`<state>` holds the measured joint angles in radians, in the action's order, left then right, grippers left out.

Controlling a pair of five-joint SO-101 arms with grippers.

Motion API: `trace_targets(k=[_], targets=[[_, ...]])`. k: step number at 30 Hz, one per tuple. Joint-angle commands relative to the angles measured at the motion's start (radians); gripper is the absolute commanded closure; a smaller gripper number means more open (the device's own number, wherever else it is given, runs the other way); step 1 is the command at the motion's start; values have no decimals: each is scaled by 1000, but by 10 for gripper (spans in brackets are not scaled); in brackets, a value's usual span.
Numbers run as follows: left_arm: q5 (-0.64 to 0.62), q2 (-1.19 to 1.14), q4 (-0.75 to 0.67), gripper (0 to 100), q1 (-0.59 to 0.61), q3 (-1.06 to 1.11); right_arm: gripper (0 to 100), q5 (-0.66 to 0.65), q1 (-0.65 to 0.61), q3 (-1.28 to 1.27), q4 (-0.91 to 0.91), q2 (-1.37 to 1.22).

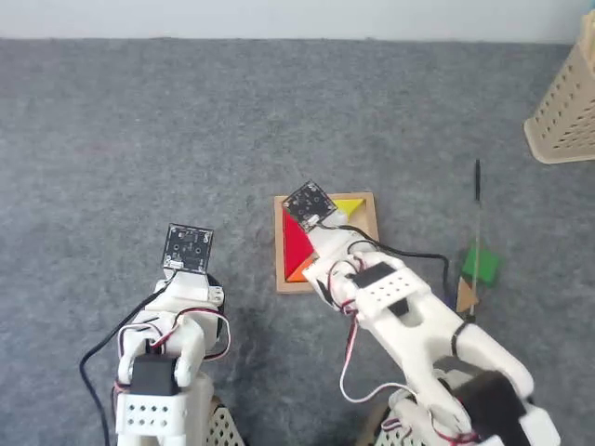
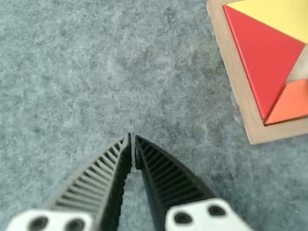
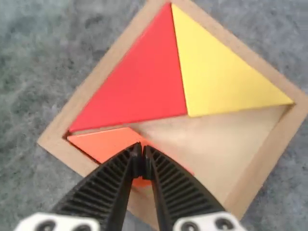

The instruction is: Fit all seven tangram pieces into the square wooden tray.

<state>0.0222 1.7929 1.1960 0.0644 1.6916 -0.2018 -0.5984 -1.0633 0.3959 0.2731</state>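
Grey fuzzy mat [image 1: 139,121] covers the whole table. On the left side, the left gripper [image 2: 132,139] hangs over bare mat. Its two black fingers [image 2: 103,173] are pressed together at the tips, and there is nothing between them.

Just beside it, in the middle of the table, lies the square wooden tray [image 3: 106,72]. Three pieces are in it. A big red triangle [image 3: 139,86] sits in one side of the tray. A big yellow triangle [image 3: 216,72] sits right next to it, and the two touch along one straight edge. An orange piece [image 3: 106,144] lies in a corner below the red one. The other part of the tray floor is bare wood.

The right gripper [image 3: 140,147] is over the tray. Its fingers are closed tight, tip to tip, right above the orange piece. I cannot tell if they touch it.

Farther right, out on the mat, lie a green piece [image 1: 482,263] and a tan triangle [image 1: 465,297], close together. A thin black stick [image 1: 477,181] lies above them. A cream basket [image 1: 567,111] stands at the far right.
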Motion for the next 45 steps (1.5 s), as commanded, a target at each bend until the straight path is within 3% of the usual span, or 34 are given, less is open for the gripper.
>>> trace_targets(k=[1, 9, 15, 22, 25, 28, 31, 39, 45], targets=[[-9, 3, 5, 989, 5, -5, 992, -14, -38, 46, -10, -38], [-9, 3, 5, 989, 5, -5, 992, -14, -33, 46, -1, 10], [-9, 3, 5, 989, 5, -5, 989, -12, 19, 49, 283, 344], [-9, 3, 5, 989, 5, -5, 987, -17, 278, 57, 670, 865], [-9, 3, 5, 989, 5, -5, 935, -135, 464, 55, 829, 967], [-9, 3, 5, 989, 5, -5, 846, -226, 641, 55, 895, 938], [-9, 3, 5, 989, 5, -5, 831, -302, 725, 57, 908, 832], [-9, 3, 5, 989, 5, -5, 844, -483, 727, 157, 929, 344], [-9, 3, 5, 989, 5, -5, 763, -557, 725, 235, 921, 91]])
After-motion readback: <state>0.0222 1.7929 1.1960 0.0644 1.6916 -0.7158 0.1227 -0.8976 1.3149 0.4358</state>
